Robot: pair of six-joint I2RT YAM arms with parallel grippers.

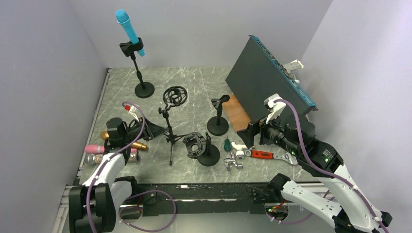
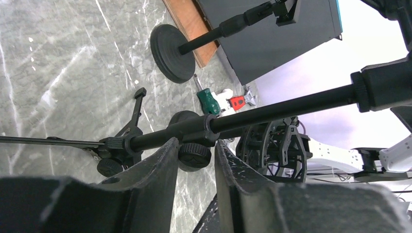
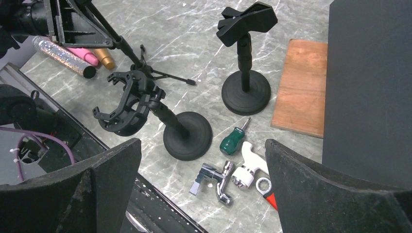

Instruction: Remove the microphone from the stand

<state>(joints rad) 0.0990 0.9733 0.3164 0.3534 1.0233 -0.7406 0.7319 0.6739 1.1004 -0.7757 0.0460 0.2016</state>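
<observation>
The blue microphone (image 1: pixel 127 26) sits tilted in the clip of a tall round-base stand (image 1: pixel 138 70) at the far left, untouched by either arm. My left gripper (image 1: pixel 156 130) is low at the left, at a black tripod stand (image 1: pixel 169 133) with a ring mount on top. In the left wrist view its jaws (image 2: pixel 194 146) stand narrow, closing in on both sides of that tripod's collar and knob (image 2: pixel 193 154). My right gripper (image 1: pixel 253 134) hovers wide open (image 3: pixel 202 144) above the tools, holding nothing.
Pink, gold and glitter microphones (image 1: pixel 104 148) lie at the left edge. A shock-mount stand (image 1: pixel 201 148) and a short clip stand (image 1: pixel 218 120) stand mid-table. A black panel (image 1: pixel 267 80) leans over a wooden board (image 1: pixel 237 112). Screwdriver (image 3: pixel 234 138), chrome tap (image 3: pixel 218 182) and wrench (image 1: pixel 266 155) lie near the front.
</observation>
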